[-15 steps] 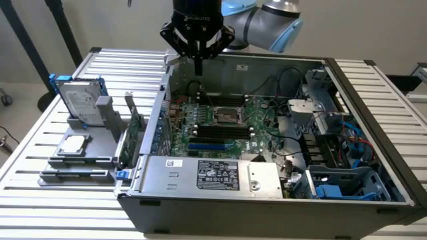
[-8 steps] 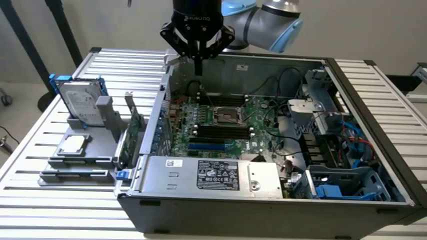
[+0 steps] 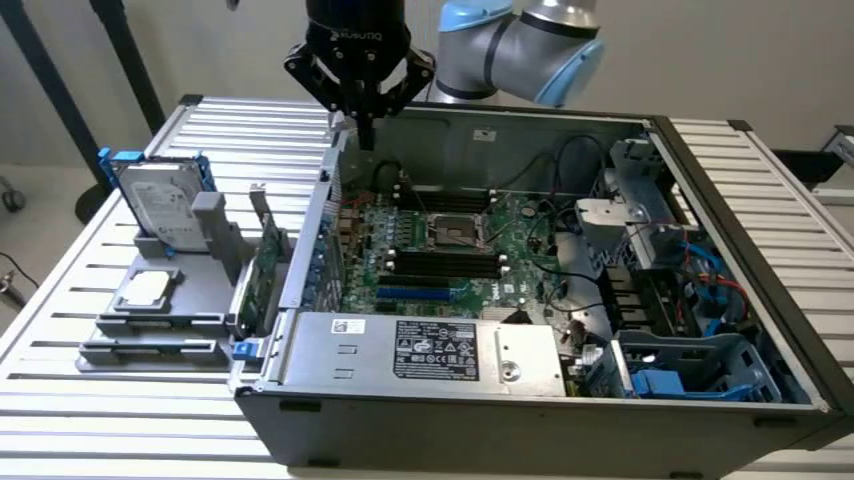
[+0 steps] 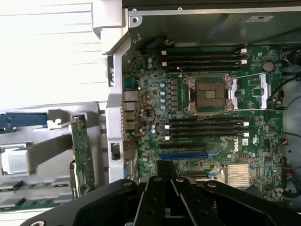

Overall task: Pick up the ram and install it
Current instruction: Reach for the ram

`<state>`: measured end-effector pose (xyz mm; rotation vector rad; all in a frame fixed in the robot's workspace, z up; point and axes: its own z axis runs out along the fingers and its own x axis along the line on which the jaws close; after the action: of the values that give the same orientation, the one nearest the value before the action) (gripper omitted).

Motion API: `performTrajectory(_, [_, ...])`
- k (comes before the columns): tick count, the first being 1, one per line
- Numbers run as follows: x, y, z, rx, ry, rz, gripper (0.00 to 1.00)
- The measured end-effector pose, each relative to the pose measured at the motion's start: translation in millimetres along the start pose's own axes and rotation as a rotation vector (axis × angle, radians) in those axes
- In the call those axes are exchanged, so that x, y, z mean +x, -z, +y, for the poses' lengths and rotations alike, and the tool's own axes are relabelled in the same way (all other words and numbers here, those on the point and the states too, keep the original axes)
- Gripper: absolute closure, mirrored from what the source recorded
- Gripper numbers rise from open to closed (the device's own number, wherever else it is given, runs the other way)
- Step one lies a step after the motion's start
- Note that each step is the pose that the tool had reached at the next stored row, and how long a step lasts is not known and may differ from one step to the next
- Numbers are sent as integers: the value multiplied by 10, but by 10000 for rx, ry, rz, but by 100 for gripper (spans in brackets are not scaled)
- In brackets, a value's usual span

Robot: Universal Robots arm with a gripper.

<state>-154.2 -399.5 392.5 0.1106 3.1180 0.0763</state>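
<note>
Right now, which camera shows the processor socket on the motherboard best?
The wrist view: it looks straight down on the processor socket, which is whole and unobstructed there. The exterior view shows it too, but at a slant.

The gripper [image 3: 362, 130] was black and the arm [image 3: 534, 40] pale blue and silver-grey, while the table [image 3: 80, 270] was white with a ribbed pattern of slats. The case [image 3: 534, 425] was grey, the motherboard [image 3: 394, 225] green with black slots [image 3: 447, 262] and one blue slot [image 3: 414, 295], and the power supply [image 3: 521, 355] silver with a black label [image 3: 437, 352] printed in white. The holder [image 3: 174, 320] was grey, the hard drive [image 3: 160, 205] silver in a blue bracket [image 3: 120, 160], the square chip [image 3: 144, 288] silvery, and the card [image 3: 274, 262] green.
</note>
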Motion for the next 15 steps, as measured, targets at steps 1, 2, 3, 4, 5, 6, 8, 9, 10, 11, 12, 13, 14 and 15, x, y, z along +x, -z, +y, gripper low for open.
performTrajectory(1, [44,0,-4,0,2,0,89])
performTrajectory(2, [89,1,-9,1,2,1,89])
performTrajectory(3, [134,-1,-14,0,1,0,89])
performTrajectory(4, [180,-2,-21,0,0,0,89])
performTrajectory(5, [225,-4,-27,0,1,0,89])
performTrajectory(6, [269,-6,-34,-1,1,0,89])
performTrajectory(8, [361,-13,-51,0,0,0,89])
performTrajectory(9, [406,-17,-60,0,0,1,89])
performTrajectory(10, [451,-22,-70,0,2,0,89])
performTrajectory(11, [496,-27,-81,0,1,0,89])
performTrajectory(12, [539,-32,-91,2,1,2,89])
performTrajectory(13, [584,-39,-102,2,0,4,89])
performTrajectory(14, [626,-44,-113,3,1,6,89])
performTrajectory(15, [670,-51,-125,5,2,9,89])
